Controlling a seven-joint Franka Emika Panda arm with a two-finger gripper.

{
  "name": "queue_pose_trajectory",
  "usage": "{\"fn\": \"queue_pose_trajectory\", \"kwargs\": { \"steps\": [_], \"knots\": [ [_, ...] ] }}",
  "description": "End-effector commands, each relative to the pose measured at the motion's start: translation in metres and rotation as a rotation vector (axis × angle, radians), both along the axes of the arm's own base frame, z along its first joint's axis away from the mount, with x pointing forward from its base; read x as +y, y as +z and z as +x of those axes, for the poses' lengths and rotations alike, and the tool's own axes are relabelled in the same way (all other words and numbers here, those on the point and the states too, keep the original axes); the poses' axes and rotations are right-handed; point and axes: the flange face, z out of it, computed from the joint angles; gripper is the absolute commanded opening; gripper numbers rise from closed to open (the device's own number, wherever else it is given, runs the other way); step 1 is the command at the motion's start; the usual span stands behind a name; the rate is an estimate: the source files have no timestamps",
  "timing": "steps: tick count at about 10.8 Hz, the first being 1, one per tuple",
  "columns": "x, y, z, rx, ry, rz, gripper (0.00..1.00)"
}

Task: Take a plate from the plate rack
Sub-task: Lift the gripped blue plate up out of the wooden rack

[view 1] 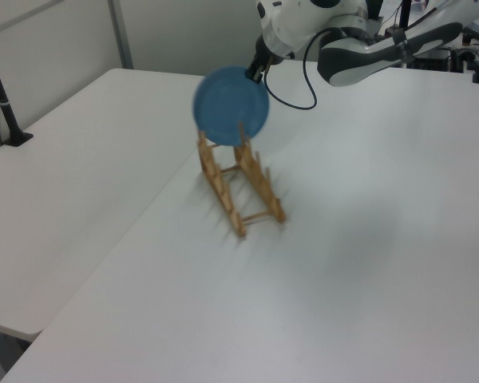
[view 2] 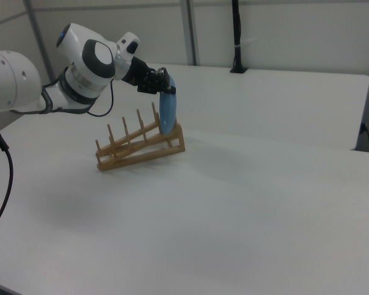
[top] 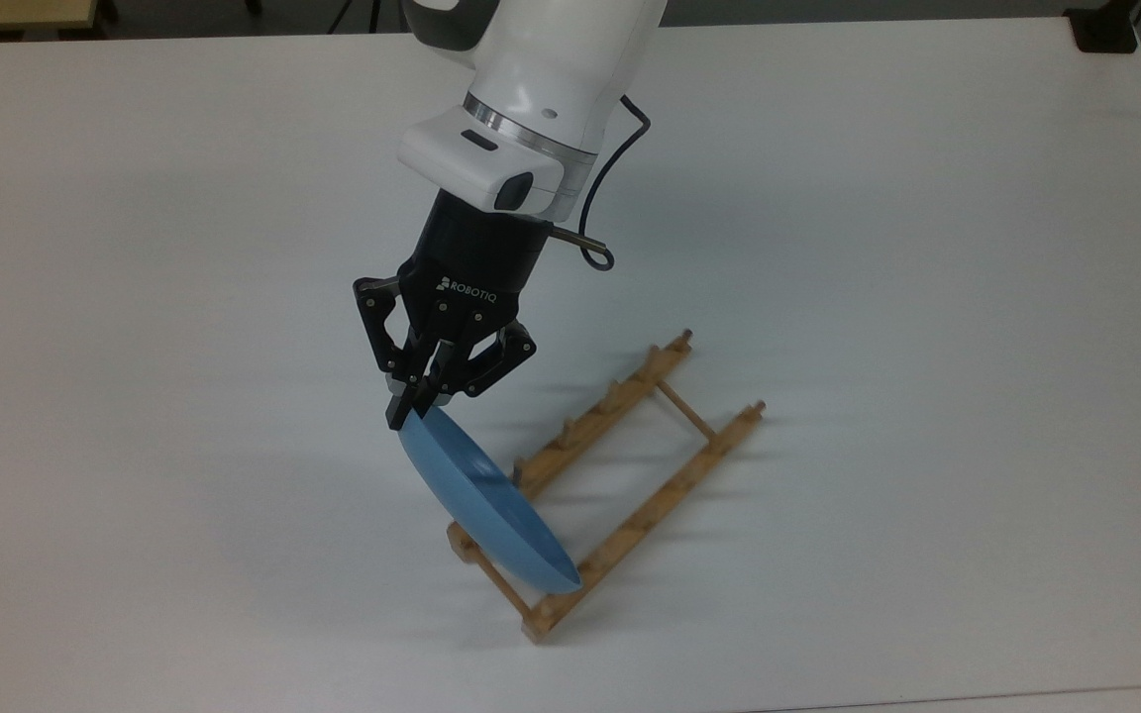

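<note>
The light-blue plate [top: 481, 505] stands on edge at the near end of the wooden plate rack [top: 670, 490], leaning toward the top view's left. My gripper [top: 410, 411] comes down from above and is shut on the plate's upper rim. In the left view the plate [view 1: 230, 106] faces the camera above the rack [view 1: 265, 191], with the gripper [view 1: 255, 73] at its top right edge. In the right view the plate [view 2: 166, 114] shows edge-on under the gripper [view 2: 166, 82], and the rack [view 2: 135, 153] tilts with its plate end raised off the table.
The white table [top: 135, 297] spreads wide on all sides of the rack. A black post [view 1: 4, 104] is clamped at the left view's left edge. A black block [top: 1105, 30] sits at the top view's far right corner. A cable [top: 600, 248] loops beside my wrist.
</note>
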Motion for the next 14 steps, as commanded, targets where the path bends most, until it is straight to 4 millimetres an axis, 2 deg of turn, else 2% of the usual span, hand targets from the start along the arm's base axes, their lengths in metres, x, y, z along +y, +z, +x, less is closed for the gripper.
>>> {"fn": "queue_pose_trajectory", "kwargs": {
  "steps": [1,4,7,8,11,13,14],
  "knots": [
    [0.0,0.004,0.003,-0.027,-0.012,-0.013,0.0],
    [-0.003,0.015,0.0,-0.042,-0.015,-0.01,0.0],
    [-0.007,0.039,-0.006,-0.073,-0.022,-0.003,0.0],
    [-0.009,0.05,-0.009,-0.094,-0.035,0.017,0.0],
    [-0.022,0.101,-0.026,-0.21,-0.129,0.159,0.0],
    [-0.046,0.133,-0.039,-0.249,-0.212,0.339,0.0],
    [-0.066,0.143,-0.047,-0.251,-0.26,0.445,0.0]
  ]
}}
